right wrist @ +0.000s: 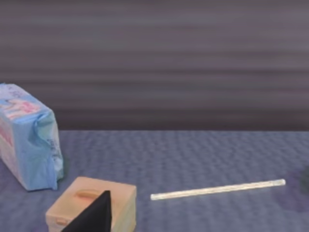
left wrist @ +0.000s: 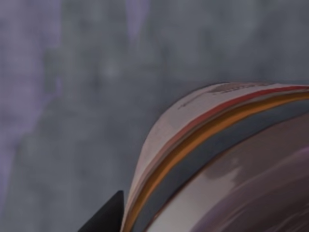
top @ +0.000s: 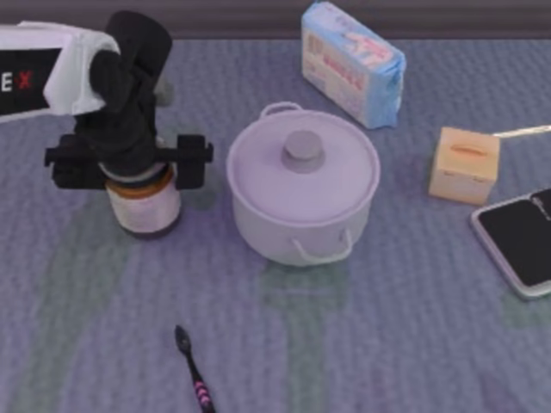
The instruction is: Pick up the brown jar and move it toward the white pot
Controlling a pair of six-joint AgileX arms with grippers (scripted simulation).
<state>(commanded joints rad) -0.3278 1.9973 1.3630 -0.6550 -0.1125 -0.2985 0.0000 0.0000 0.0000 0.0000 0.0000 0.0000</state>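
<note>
The brown jar (top: pixel 145 205), with its white label and orange band, stands on the table at the left, a short gap from the white pot (top: pixel 331 185) in the middle. My left gripper (top: pixel 129 159) hangs straight above the jar and hides its lid. Its fingers (top: pixel 195 159) are spread wide on either side of the jar top, open. In the left wrist view the jar (left wrist: pixel 227 159) fills the near corner, with one dark fingertip (left wrist: pixel 108 215) just beside its label. My right gripper (right wrist: pixel 140 228) is out of the top view, parked near the tan box.
A blue and white packet (top: pixel 353 62) lies behind the pot. At the right are a tan box (top: pixel 465 163), a thin white rod (top: pixel 523 132) and a black flat device (top: pixel 521 241). A black toothbrush (top: pixel 195 374) lies near the front edge.
</note>
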